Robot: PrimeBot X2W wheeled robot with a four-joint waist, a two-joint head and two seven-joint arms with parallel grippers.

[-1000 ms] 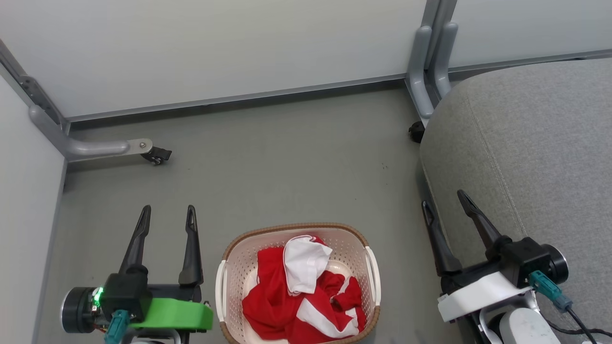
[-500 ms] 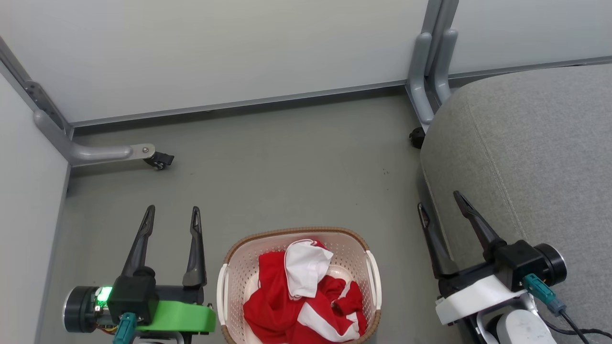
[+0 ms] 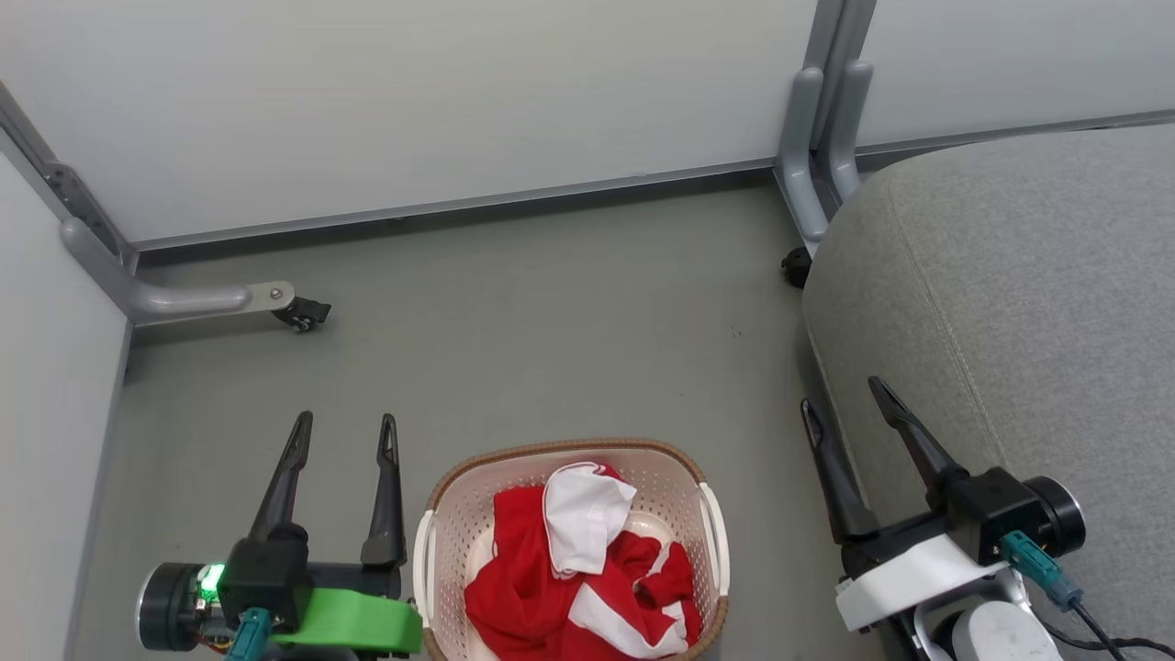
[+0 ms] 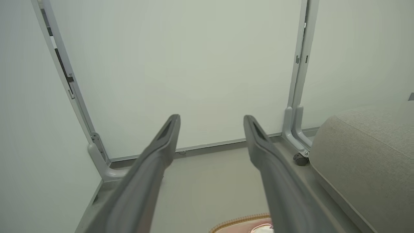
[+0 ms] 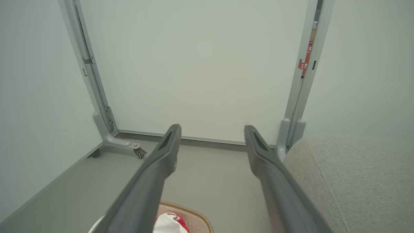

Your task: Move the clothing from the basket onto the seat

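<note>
Finding the clothing (image 3: 523,588) lying crumpled, red and white, inside the basket (image 3: 569,447) on the floor (image 3: 551,321), near the seat (image 3: 1028,303) but not touching it. Judging this as the opening step, with nothing lifted yet. Flanking the basket with the left gripper (image 3: 346,420) and right gripper (image 3: 840,393), fingers spread wide, gripping nothing. Calling next for dipping one gripper into the heap and pinching a fold. Taking in the whole heap from the head view. Catching, from the right wrist view, the basket's far rim, a white scrap and a red sticker (image 5: 305,60) on the partition post (image 5: 299,97).
</note>
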